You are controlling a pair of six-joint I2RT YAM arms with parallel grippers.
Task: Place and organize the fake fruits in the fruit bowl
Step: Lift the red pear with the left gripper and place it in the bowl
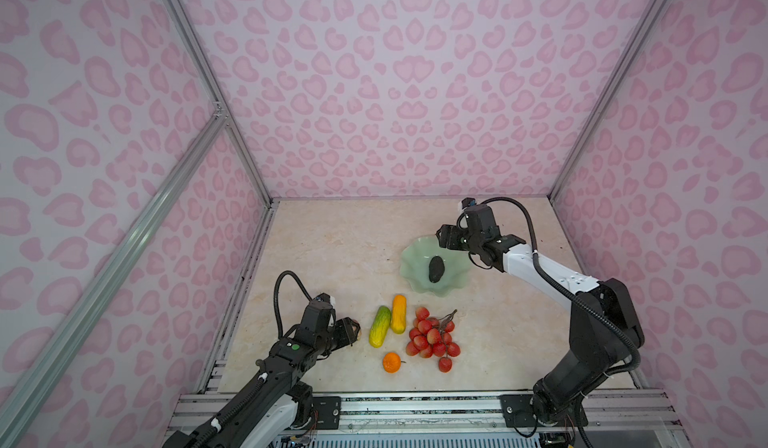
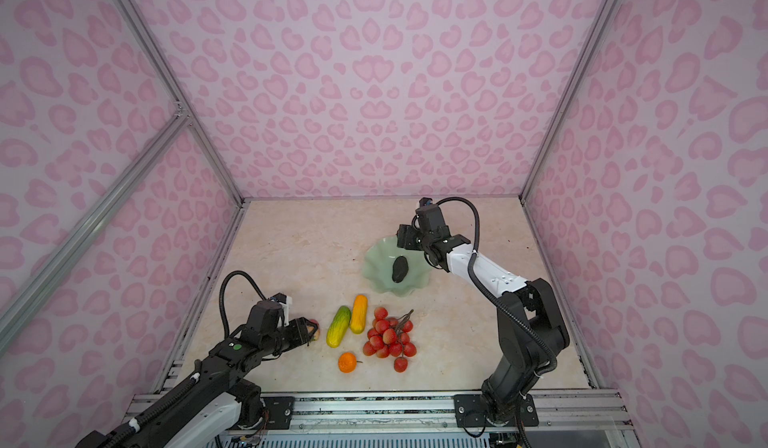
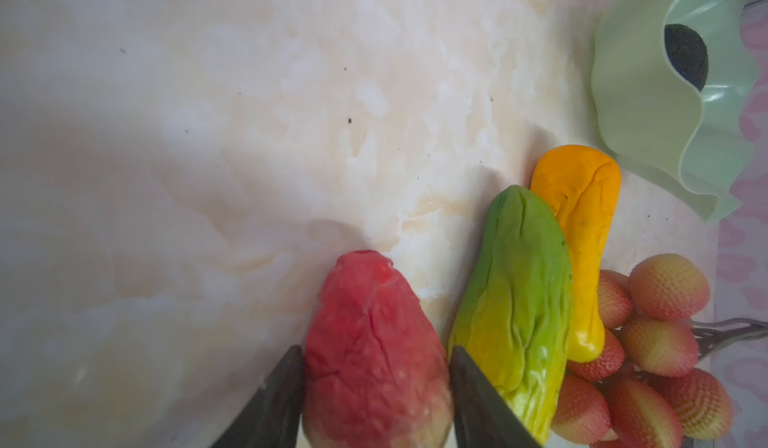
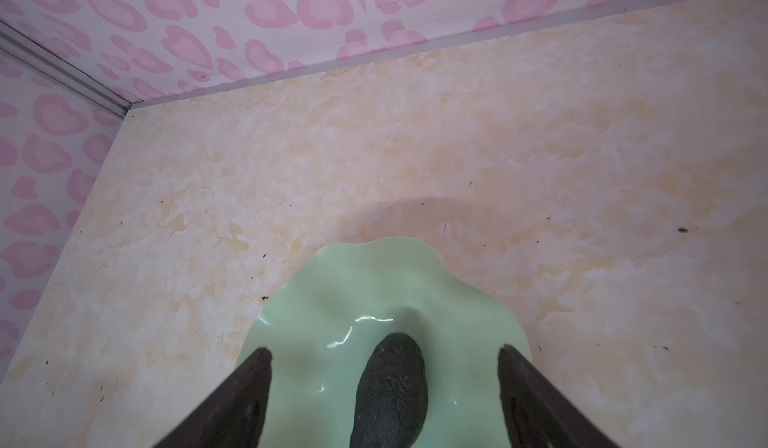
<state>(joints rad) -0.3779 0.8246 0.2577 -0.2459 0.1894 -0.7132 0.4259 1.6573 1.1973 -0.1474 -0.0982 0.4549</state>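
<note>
- The marbled tabletop (image 1: 332, 250) carries the fruit bowl (image 1: 415, 275).
- The right claw (image 4: 384, 349) hangs over the bowl's far rim, released. Its fingers are spread wide either side of the avocado, touching nothing.
- The left claw (image 3: 376, 348), well apart from the bowl on its near-left side, is closing on the strawberry (image 3: 374, 354).
- The bunch of red balls (image 1: 432, 338) lies near the bowl, in front of it.
- The green-yellow oblong (image 1: 380, 326) and orange-yellow oblong (image 1: 398, 314) lie touching, front-left of the bowl, the orange-yellow one nearer it.
- The avocado (image 1: 436, 269) lies inside the bowl.
- The round orange (image 1: 392, 362) sits farthest in front of the bowl.
</note>
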